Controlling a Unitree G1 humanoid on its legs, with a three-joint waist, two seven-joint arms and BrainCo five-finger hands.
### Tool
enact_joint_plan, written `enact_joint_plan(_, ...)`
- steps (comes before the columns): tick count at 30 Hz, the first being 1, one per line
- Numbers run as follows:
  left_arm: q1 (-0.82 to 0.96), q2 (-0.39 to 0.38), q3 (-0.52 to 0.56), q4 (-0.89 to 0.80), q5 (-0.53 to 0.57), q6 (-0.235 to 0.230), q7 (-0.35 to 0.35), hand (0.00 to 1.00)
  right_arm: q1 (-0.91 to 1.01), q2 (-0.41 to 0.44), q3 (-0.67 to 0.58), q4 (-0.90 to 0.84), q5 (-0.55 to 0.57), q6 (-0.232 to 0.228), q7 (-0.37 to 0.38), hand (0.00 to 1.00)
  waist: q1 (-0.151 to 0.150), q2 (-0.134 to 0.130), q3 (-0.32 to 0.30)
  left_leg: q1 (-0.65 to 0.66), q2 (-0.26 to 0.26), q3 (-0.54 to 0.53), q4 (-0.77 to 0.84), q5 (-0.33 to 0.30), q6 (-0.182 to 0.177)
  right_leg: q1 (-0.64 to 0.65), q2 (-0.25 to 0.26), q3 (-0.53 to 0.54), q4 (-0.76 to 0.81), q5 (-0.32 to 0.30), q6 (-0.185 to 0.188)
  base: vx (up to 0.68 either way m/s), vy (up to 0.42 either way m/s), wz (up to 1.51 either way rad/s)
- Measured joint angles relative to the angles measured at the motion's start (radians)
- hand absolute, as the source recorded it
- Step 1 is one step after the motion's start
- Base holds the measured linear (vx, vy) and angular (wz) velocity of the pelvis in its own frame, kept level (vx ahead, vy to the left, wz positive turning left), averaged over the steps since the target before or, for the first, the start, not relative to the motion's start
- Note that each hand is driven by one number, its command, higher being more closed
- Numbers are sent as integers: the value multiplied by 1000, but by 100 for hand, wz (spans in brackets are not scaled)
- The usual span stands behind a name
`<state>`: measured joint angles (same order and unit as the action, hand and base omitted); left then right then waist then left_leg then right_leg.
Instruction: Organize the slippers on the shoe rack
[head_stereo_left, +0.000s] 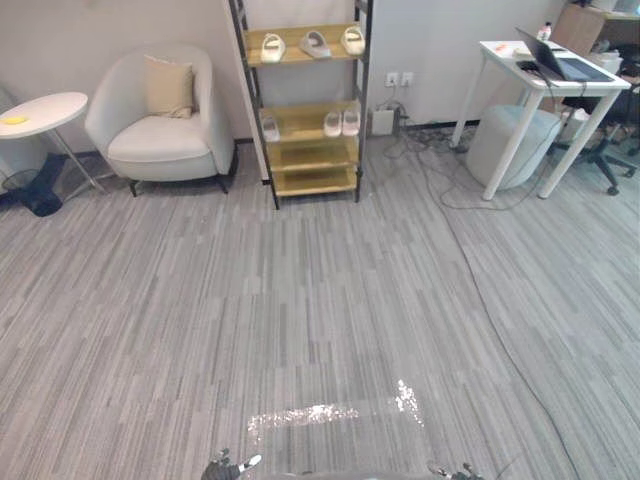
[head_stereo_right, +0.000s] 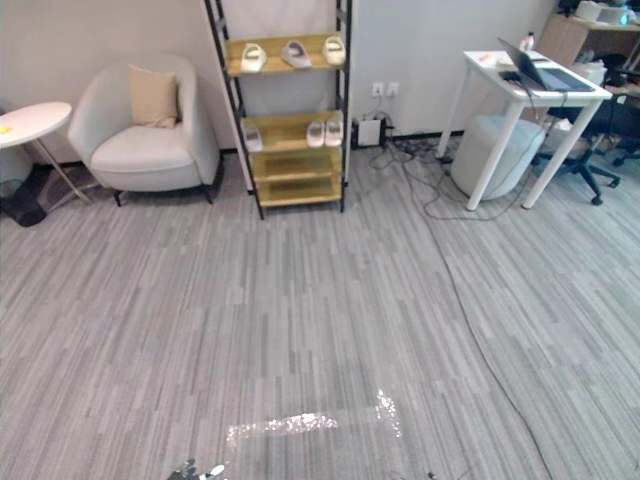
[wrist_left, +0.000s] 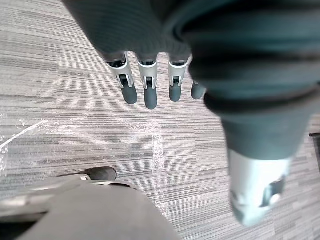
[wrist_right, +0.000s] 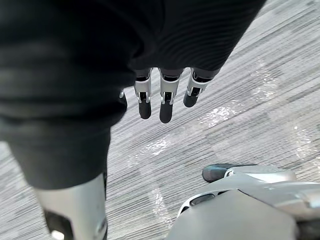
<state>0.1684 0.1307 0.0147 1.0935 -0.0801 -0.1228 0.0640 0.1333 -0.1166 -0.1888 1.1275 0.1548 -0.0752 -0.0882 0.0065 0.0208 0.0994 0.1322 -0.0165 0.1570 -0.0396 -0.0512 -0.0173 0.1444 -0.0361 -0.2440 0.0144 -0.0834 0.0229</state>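
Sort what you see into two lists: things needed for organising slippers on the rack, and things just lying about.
Job: black-framed wooden shoe rack; three pale top-shelf slippers; three pale second-shelf slippers; open left hand; open right hand.

Lying about: white armchair with beige cushion; round white side table; white desk with dark laptop.

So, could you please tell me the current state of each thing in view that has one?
Left hand: open, fingers straight, holding nothing.
Right hand: open, holding nothing.
Laptop: lid open.
Top-shelf slippers: three, spaced apart.
Second-shelf pair: side by side.
Single slipper: alone, at that shelf's left end.
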Motion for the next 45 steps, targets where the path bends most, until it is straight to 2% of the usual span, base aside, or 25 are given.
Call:
enact_joint_plan(10, -21, 12, 0, -1, 11, -2, 1, 0, -78, 21, -5, 1, -36, -8, 1, 0, 2, -16, 35, 46, 3, 0, -43, 13, -21, 33, 8, -22, -22, -6, 14, 30, -23, 3)
enact_joint_plan(14, -26, 12, 0, -1, 10, -1, 1, 0, -108, 62, -3, -2, -38, -12, 4, 0, 6, -16, 41, 48, 3, -3, -47, 16, -25, 34, 7, -25, -22, -8, 25, -25, -13, 2)
enact_joint_plan(23, -30, 15, 0, -1, 10, -1, 8, 0, -114, 67, 1, -3, -37, -14, 5, 0, 7, -23, 54, 62, 2, -6, -62, 23, -31, 49, 7, -34, -25, -9, 24, -29, -10, 1)
enact_joint_plan(26, -37, 19, 0, -1, 8, -1, 17, 0, -115, 68, 11, -2, -35, -14, 4, 0, 8, -32, 59, 45, 3, -12, -43, 18, -30, 50, 6, -46, -28, -9, 23, -39, -22, 11)
enact_joint_plan(27, -57, 28, 0, -2, 6, 0, 19, 0, -120, 71, 32, -3, -34, -16, 2, 0, 7, -46, 74, -26, 9, -17, 95, -47, -27, 46, 1, -60, -28, -10, 16, -35, -33, 25)
enact_joint_plan(28, -65, 30, 0, -4, 4, 0, 20, 0, -123, 67, 38, -3, -34, -16, 2, 0, 10, -45, 85, -76, 24, -3, 208, -94, -34, 46, 3, -63, -28, -14, 7, -16, -23, 22)
enact_joint_plan(29, -68, 30, 0, -3, 3, 0, 19, 0, -124, 66, 38, -3, -34, -16, 3, 0, 12, -44, 88, -96, 30, 2, 251, -107, -35, 46, 5, -65, -27, -15, 4, -41, 0, 18)
enact_joint_plan(30, -79, 31, 4, -4, -2, 0, 20, 0, -132, 63, 38, -1, -31, -16, 0, 0, 20, -38, 107, -187, 63, 49, 456, -140, -49, 48, 9, -69, -25, -28, -10, -56, 14, 11)
enact_joint_plan(31, -81, 29, 7, -5, -2, 0, 20, 0, -132, 60, 42, 0, -30, -16, -1, 0, 20, -38, 112, -212, 74, 60, 512, -141, -50, 51, 9, -66, -23, -34, -12, -64, 26, -4)
enact_joint_plan(32, -84, 18, 10, -20, -5, 0, 23, 0, -133, 41, 58, -1, -29, -16, -2, 0, 35, -18, 121, -284, 120, 96, 678, -138, -52, 55, 20, -46, -16, -44, -9, 37, 89, -34)
enact_joint_plan(33, -79, 6, 25, -29, -13, -2, 26, 0, -137, 31, 74, -1, -25, -16, -4, 0, 51, -1, 131, -340, 157, 113, 796, -160, -32, 72, 27, -23, -15, -50, -17, 59, 85, -40)
enact_joint_plan(34, -77, 2, 30, -29, -16, -2, 27, 0, -139, 28, 75, 0, -25, -15, -5, 0, 53, 3, 134, -347, 163, 114, 809, -175, -25, 76, 25, -14, -14, -51, -18, 123, 130, -41)
enact_joint_plan(35, -75, -3, 38, -29, -30, -2, 27, 0, -140, 24, 75, 0, -25, -14, -10, 0, 56, 6, 138, -372, 165, 107, 799, -206, -24, 84, 11, 6, -12, -52, -19, 126, 130, -46)
enact_joint_plan(36, -75, -7, 38, -31, -38, -3, 29, 0, -143, 24, 76, 0, -26, -14, -11, 0, 59, 3, 139, -386, 160, 106, 707, -207, -34, 78, -18, 28, -4, -63, -1, 206, 220, -46)
enact_joint_plan(37, -75, -7, 38, -31, -38, -3, 29, 0, -143, 24, 76, 0, -26, -14, -11, 0, 60, 3, 139, -386, 157, 105, 671, -205, -37, 76, -26, 34, -1, -66, 3, 234, 273, -55)
enact_joint_plan(38, -74, -8, 38, -31, -38, -2, 30, 0, -142, 23, 77, -1, -26, -14, -11, 0, 59, 10, 139, -378, 140, 79, 482, -163, -71, 72, -53, 58, 0, -88, 38, 295, 345, -56)
enact_joint_plan(39, -61, -19, 40, -31, -38, -1, 30, 0, -142, 7, 85, -2, -27, -14, -11, 0, 67, 26, 131, -352, 134, 79, 379, -66, -90, 72, -61, 87, -8, -97, 62, 214, 255, -55)
enact_joint_plan(40, -60, -19, 41, -32, -38, -2, 30, 0, -142, 8, 87, -2, -26, -14, -11, 0, 71, 31, 127, -346, 127, 85, 363, -43, -83, 74, -65, 94, -8, -97, 67, 317, 241, -44)
enact_joint_plan(42, -76, -6, 43, -32, -38, -4, 30, 0, -148, 24, 97, -2, -29, -14, -10, 0, 84, 2, 119, -336, 69, 113, 331, -67, -29, 62, -103, 95, 55, -103, 85, 507, 211, -13)
enact_joint_plan(43, -77, -5, 48, -32, -39, -3, 30, 0, -149, 30, 97, -1, -32, -13, -9, 0, 89, -12, 114, -332, 45, 124, 344, -82, 14, 66, -116, 84, 71, -115, 87, 399, 135, -3)
enact_joint_plan(44, -77, -5, 49, -32, -38, -3, 30, 0, -147, 31, 97, 0, -34, -13, -9, 0, 93, -12, 114, -332, 42, 127, 355, -88, 33, 66, -122, 86, 78, -118, 92, 376, 121, -17)
enact_joint_plan(45, -77, -6, 53, -28, -38, -2, 30, 0, -160, 37, 115, 0, -36, -14, -9, 0, 104, -15, 115, -293, 38, 155, 371, -127, 48, 35, -146, 111, 215, -140, 128, 353, 126, -28)
